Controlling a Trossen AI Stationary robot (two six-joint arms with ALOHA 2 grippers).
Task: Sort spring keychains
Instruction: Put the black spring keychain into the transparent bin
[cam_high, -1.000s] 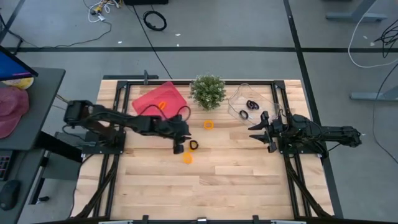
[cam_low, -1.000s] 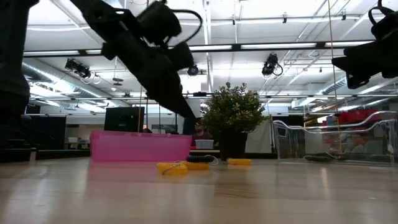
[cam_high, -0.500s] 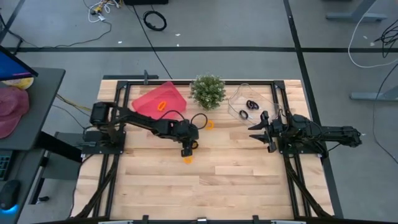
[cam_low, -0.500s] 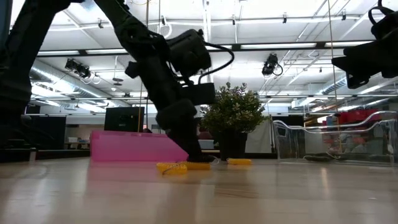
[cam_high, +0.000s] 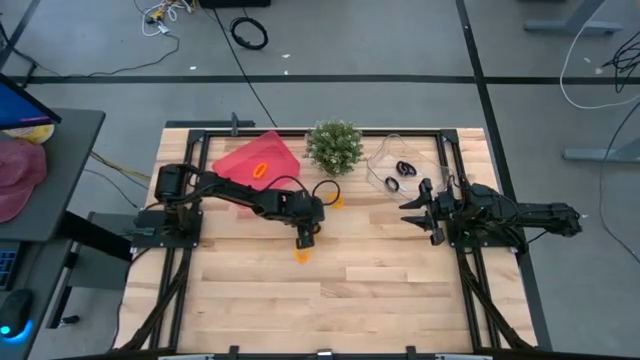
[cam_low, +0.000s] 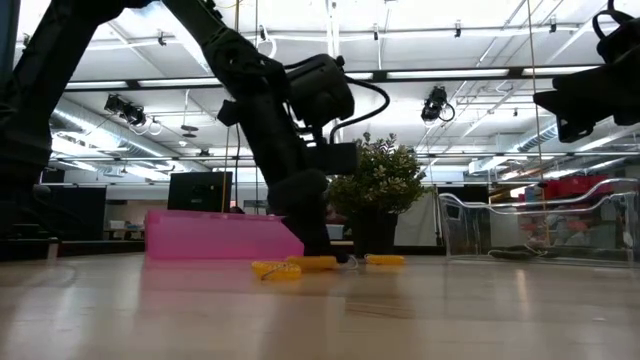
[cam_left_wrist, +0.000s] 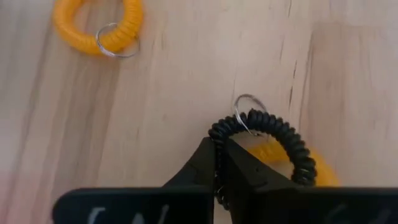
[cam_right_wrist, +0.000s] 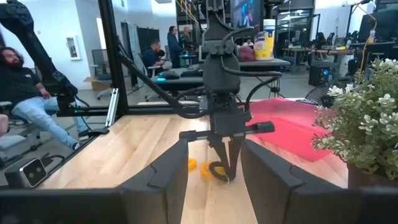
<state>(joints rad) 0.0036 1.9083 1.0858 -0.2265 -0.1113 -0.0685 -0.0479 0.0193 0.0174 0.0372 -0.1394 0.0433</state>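
A black spring keychain (cam_left_wrist: 281, 133) lies on the wood near the table's middle, partly on top of an orange one (cam_left_wrist: 323, 177). My left gripper (cam_high: 307, 237) reaches down to it and is shut on its coil. Another orange keychain (cam_high: 301, 254) lies just nearer, and a third (cam_high: 335, 200) lies by the green potted plant (cam_high: 334, 147). One orange keychain (cam_high: 260, 170) rests in the pink tray (cam_high: 240, 158). Three black ones (cam_high: 404, 168) lie in the clear container (cam_high: 385, 152). My right gripper (cam_high: 415, 212) hovers open at the table's right. My left gripper pinches the black keychain's coil (cam_left_wrist: 216, 133) between its two fingertips, at the side of the loop nearest the arm, close to the metal ring (cam_left_wrist: 246, 107). The fingers slant down from the table's left. The loop still lies flat, partly on the orange keychain under it.
The potted plant stands just beyond the left gripper, between the pink tray and the clear container. Bare wood stretches toward the table's near edge. People sit at desks in the room beyond the table.
My left gripper has moved toward the table's right and down onto the black keychain, tipping more steeply downward. Its fingers have shut on the coil. The keychains lie where they were.
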